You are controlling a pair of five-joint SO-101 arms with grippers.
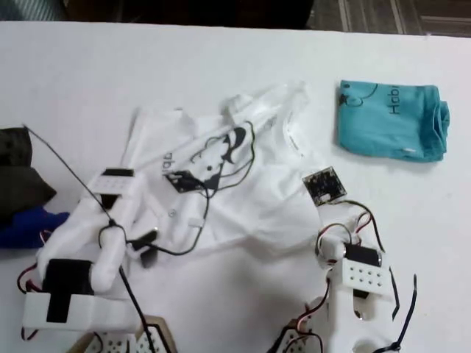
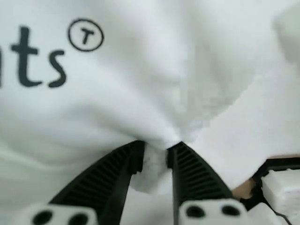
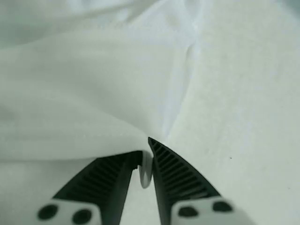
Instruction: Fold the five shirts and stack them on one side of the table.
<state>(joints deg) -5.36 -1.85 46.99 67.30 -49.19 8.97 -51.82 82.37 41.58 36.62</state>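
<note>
Step in hand: folding of the white shirt (image 1: 257, 206), which lies rumpled and partly spread at the centre of the high view.

Left gripper (image 2: 157, 150): jaws clenched on a bunched pinch of the white shirt beside its black lettering. Right gripper (image 3: 146, 157): jaws nearly closed, grasping a thin edge of the same shirt. Both grips appear to sit on the shirt's lower side in the frame.

Progress, as judged: early. One teal shirt (image 1: 386, 121) lies folded at the upper right. A dark garment (image 1: 18, 176) and a blue garment (image 1: 29, 224) wait in a heap at the left edge.

Next move, as judged: raise both grips together, keep the cloth taut between them, and carry the held edge over the shirt body. Uneven lift is likely to skew the fold.

Surface: a plain white table (image 1: 88, 73), low in contrast with the white cloth. Along the top of the frame, dark floor (image 1: 221, 11) shows past the table's edge.
</note>
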